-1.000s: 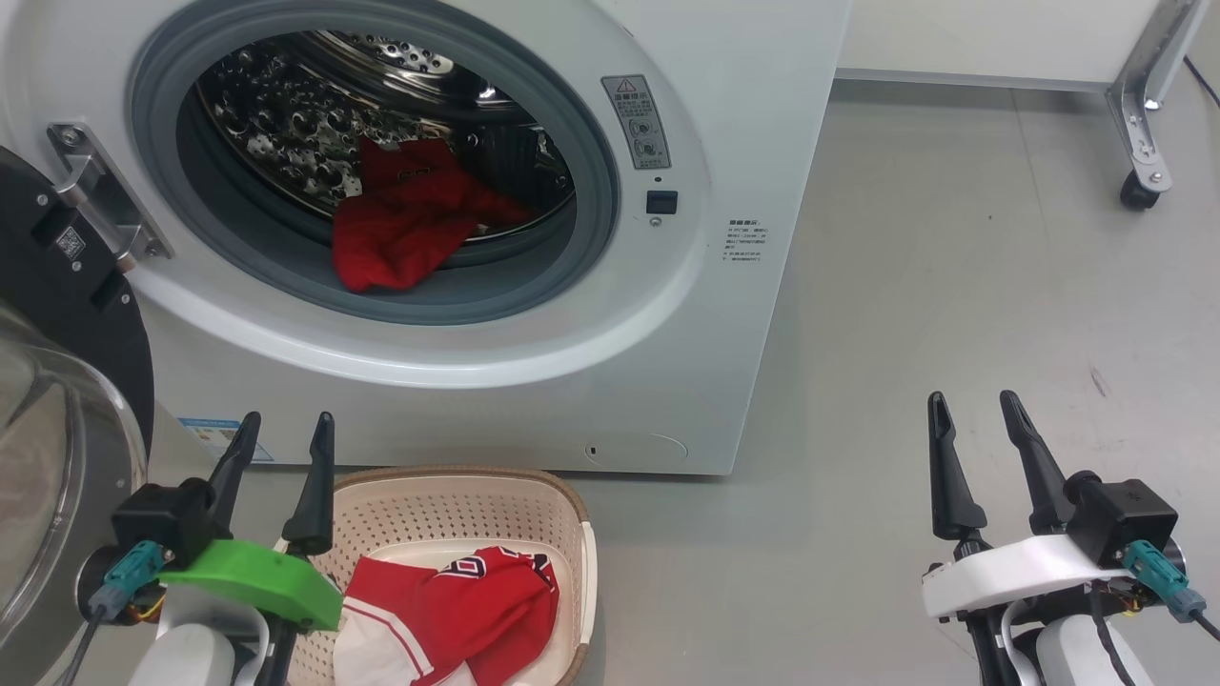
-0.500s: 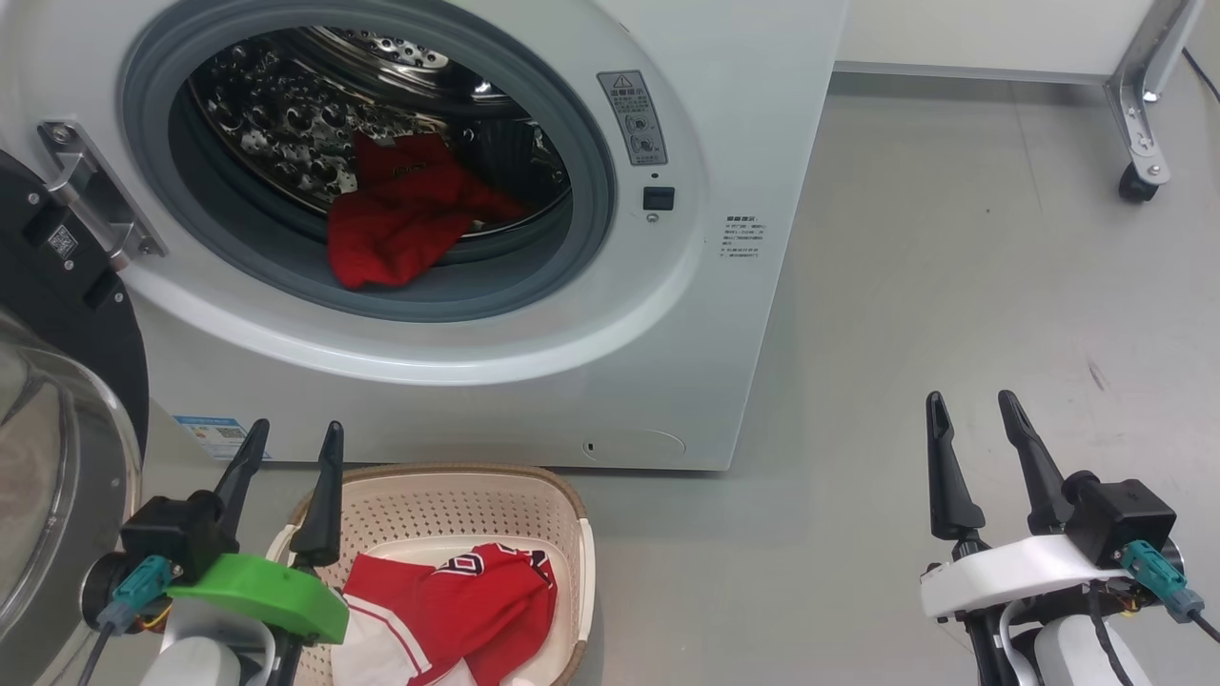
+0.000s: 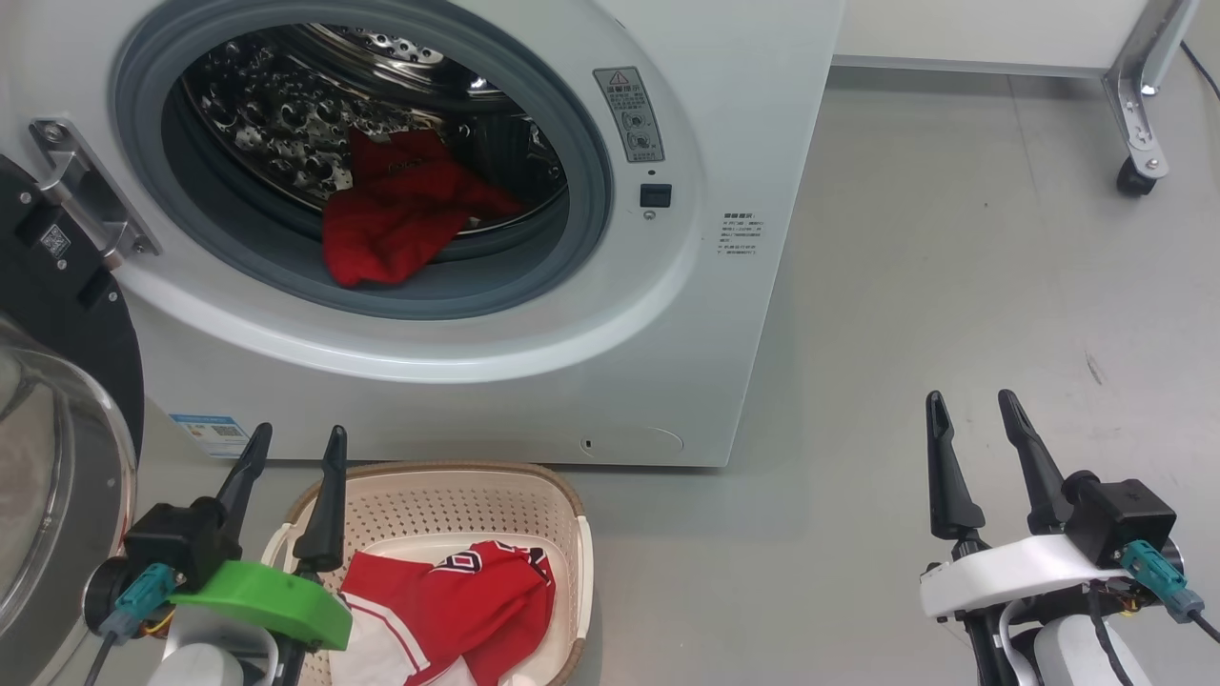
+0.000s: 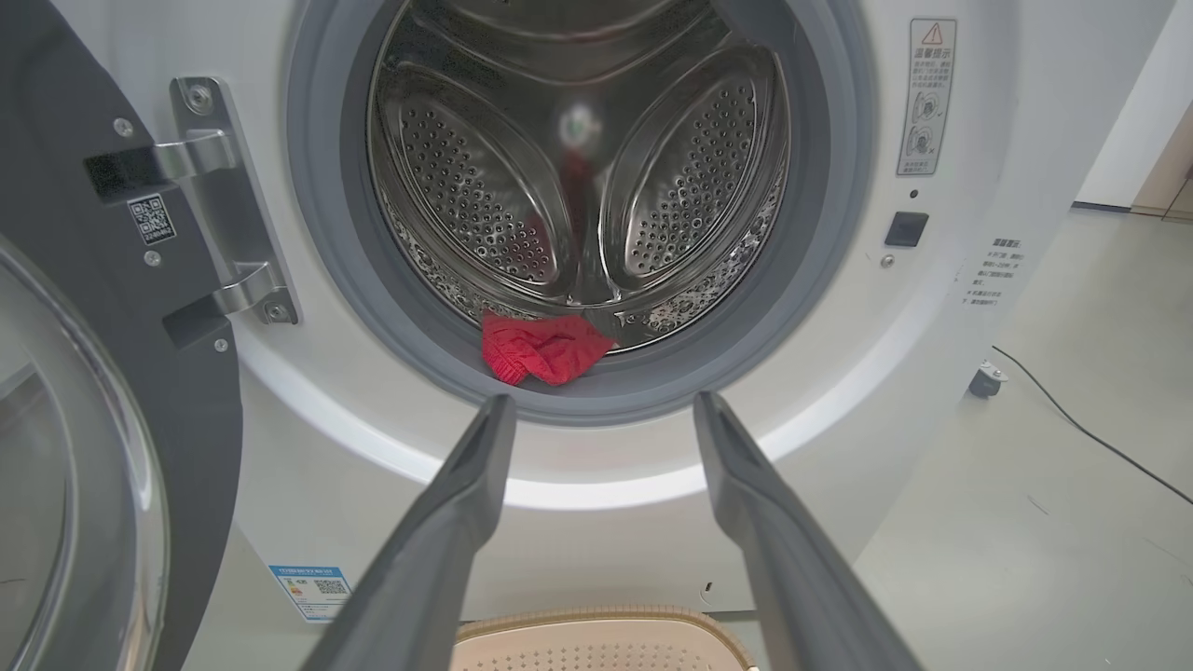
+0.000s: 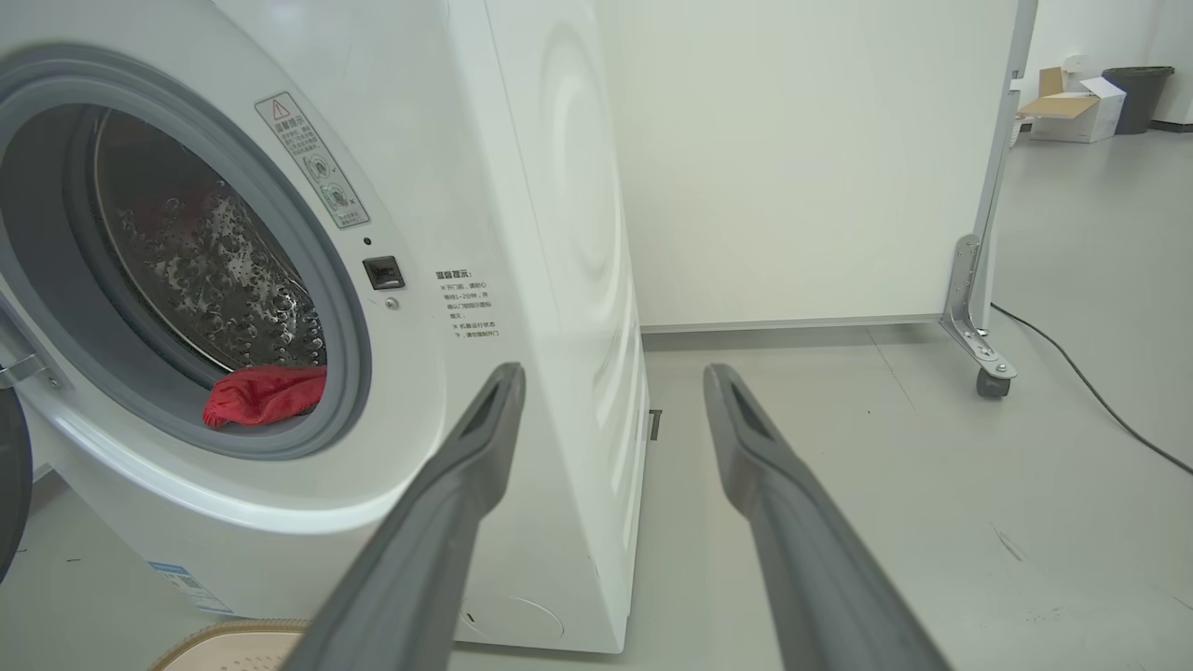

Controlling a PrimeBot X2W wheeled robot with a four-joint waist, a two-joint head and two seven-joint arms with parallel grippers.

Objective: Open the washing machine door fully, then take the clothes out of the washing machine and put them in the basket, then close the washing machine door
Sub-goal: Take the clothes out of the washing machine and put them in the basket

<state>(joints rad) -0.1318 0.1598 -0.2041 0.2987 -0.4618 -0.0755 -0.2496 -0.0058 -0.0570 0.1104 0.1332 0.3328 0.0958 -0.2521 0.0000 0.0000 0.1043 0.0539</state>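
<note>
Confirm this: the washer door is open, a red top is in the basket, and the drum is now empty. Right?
Not quite. The drum is not empty: a red garment lies at its front lip, as the head view shows. The rest holds: the washer door is open and a red top is in the basket.

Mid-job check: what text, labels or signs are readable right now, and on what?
No words legible.
Red warning triangle: heads the sticker on the washing machine; characters below too small.
Printed block further right: too small.
QR sticker on the washing machine door: unreadable.
Blue label, low on the front: blurred.
</note>
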